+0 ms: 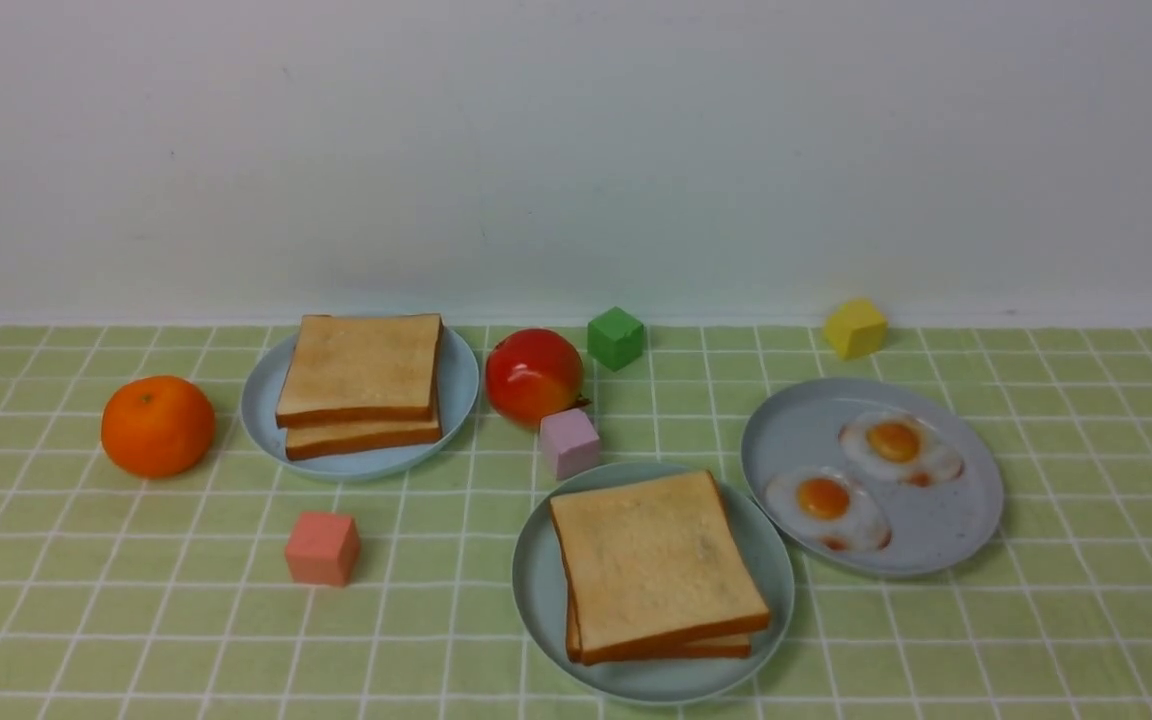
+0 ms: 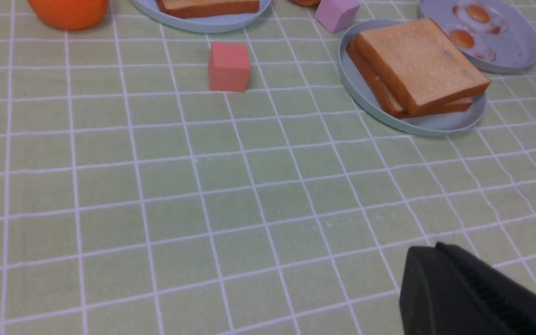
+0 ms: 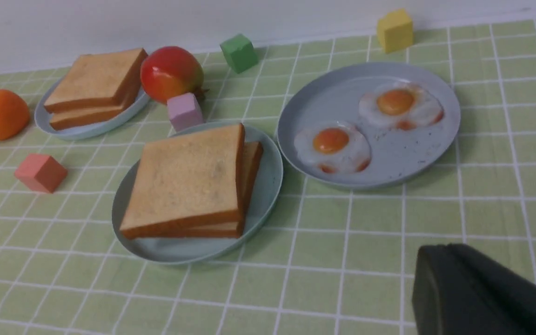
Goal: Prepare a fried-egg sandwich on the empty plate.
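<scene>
Two golden toast slices (image 1: 651,560) lie stacked on the pale teal plate (image 1: 536,590) at the front middle, the top one slightly askew. Whether an egg lies between them, I cannot tell. The wrist views show the same stack (image 2: 419,63) (image 3: 186,179) on its plate (image 2: 435,125) (image 3: 179,251). Neither arm shows in the front view. My left gripper (image 2: 435,246) is shut and empty over bare cloth, well short of the plate. My right gripper (image 3: 440,249) is also shut and empty, on the near side of the plates.
A grey speckled plate (image 1: 936,530) at the right holds two fried eggs (image 1: 824,505). A light blue plate (image 1: 456,390) at the back left carries two toast slices (image 1: 361,375). An orange (image 1: 156,425), a pomegranate (image 1: 533,375) and four cubes, lilac (image 1: 568,442), salmon (image 1: 322,547), green (image 1: 616,337), yellow (image 1: 854,327), stand around.
</scene>
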Action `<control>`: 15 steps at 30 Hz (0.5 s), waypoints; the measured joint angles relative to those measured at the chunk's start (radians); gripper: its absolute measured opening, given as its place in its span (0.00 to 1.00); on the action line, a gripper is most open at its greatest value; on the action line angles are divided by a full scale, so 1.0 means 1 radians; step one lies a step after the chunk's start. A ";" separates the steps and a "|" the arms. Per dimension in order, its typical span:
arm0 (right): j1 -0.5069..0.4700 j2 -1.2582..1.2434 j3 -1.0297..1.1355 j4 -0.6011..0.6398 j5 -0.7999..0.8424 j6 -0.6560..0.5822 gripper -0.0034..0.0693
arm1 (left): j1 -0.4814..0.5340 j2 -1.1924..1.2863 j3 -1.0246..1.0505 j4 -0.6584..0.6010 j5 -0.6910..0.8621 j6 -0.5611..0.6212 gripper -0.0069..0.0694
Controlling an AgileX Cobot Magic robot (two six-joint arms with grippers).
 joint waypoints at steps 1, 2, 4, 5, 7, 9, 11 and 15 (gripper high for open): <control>0.000 0.000 0.003 0.000 0.000 0.000 0.07 | 0.000 0.000 0.000 0.000 0.001 0.000 0.07; 0.000 0.000 0.021 0.006 0.005 0.000 0.07 | 0.000 -0.001 0.001 0.000 0.001 0.000 0.07; 0.000 0.000 0.044 0.000 0.013 0.000 0.08 | 0.000 -0.001 0.001 0.000 0.001 0.000 0.07; 0.000 0.000 0.046 0.000 0.013 0.000 0.08 | 0.000 -0.001 0.001 0.000 0.001 0.000 0.07; 0.000 0.000 0.070 0.000 0.012 0.001 0.08 | 0.000 -0.001 0.002 0.000 0.001 0.000 0.07; 0.000 0.000 0.079 0.000 0.011 0.001 0.08 | 0.000 -0.001 0.002 0.000 0.001 0.000 0.07; 0.000 0.000 0.080 0.000 0.009 0.001 0.08 | 0.000 -0.001 0.002 0.000 0.001 0.000 0.07; 0.000 0.000 0.080 0.006 0.003 0.001 0.09 | 0.000 -0.001 0.003 0.000 0.002 0.000 0.07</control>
